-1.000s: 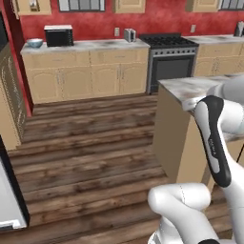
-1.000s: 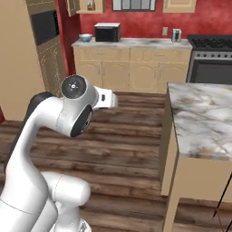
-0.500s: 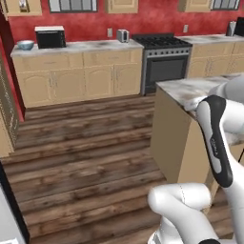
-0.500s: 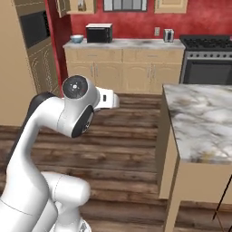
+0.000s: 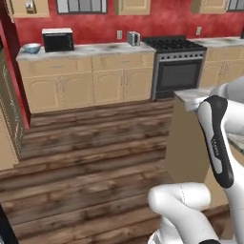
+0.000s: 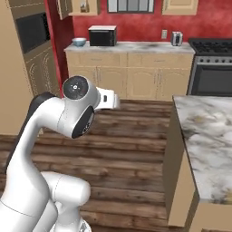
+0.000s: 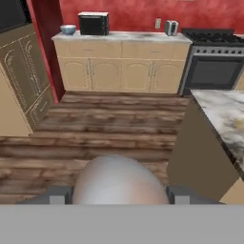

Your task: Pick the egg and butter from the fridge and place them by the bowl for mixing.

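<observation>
Smooth rounded egg [image 7: 117, 180], pale grey-pink, sat wedged between the gripper [image 7: 117, 194] fingers at 6 o'clock in the hand view, jaws spread fairly wide around it and gripping both sides. Floor was dark wood planks, island [image 6: 209, 136] had a marbled stone top. The bowl [image 7: 68, 29], blue-grey, sat way off at 11 o'clock on the counter [image 7: 121, 36] beside the black microwave [image 7: 93, 23].
</observation>
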Tool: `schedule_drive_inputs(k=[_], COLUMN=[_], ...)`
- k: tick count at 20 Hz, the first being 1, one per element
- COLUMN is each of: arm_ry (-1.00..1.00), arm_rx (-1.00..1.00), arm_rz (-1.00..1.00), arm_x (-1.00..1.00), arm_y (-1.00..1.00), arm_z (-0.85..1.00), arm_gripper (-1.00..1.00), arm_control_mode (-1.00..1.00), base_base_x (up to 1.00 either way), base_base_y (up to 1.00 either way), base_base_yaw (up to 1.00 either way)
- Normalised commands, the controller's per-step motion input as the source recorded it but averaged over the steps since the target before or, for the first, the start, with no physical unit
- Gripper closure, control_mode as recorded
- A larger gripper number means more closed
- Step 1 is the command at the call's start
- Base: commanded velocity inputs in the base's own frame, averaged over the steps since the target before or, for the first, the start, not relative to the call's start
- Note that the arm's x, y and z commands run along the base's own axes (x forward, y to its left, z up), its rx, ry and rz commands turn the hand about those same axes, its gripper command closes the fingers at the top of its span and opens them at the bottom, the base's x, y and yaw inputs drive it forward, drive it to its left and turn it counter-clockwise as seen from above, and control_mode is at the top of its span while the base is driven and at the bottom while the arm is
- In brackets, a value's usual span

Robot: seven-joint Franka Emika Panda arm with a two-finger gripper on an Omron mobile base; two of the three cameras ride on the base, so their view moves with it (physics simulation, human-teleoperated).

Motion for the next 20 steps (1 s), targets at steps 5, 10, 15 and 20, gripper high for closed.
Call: schedule_drive_inputs(k=[5, 10, 15, 20], arm_ry=[0.0, 0.0, 0.0, 0.0], arm_rx=[0.0, 0.0, 0.0, 0.0], arm_rz=[0.0, 0.0, 0.0, 0.0], arm_x=[0.0, 0.0, 0.0, 0.0], arm_y=[0.0, 0.0, 0.0, 0.0], arm_z=[0.0, 0.0, 0.0, 0.0], arm_gripper=[1.0, 1.0, 1.0, 1.0], arm_control_mode=[1.0, 1.0, 1.0, 1.0], base_base_x=[0.88, 0.92, 0.92, 0.93], base_base_y=[0.27, 0.25, 0.24, 0.24], base_base_yaw=[0.08, 0.06, 0.08, 0.11])
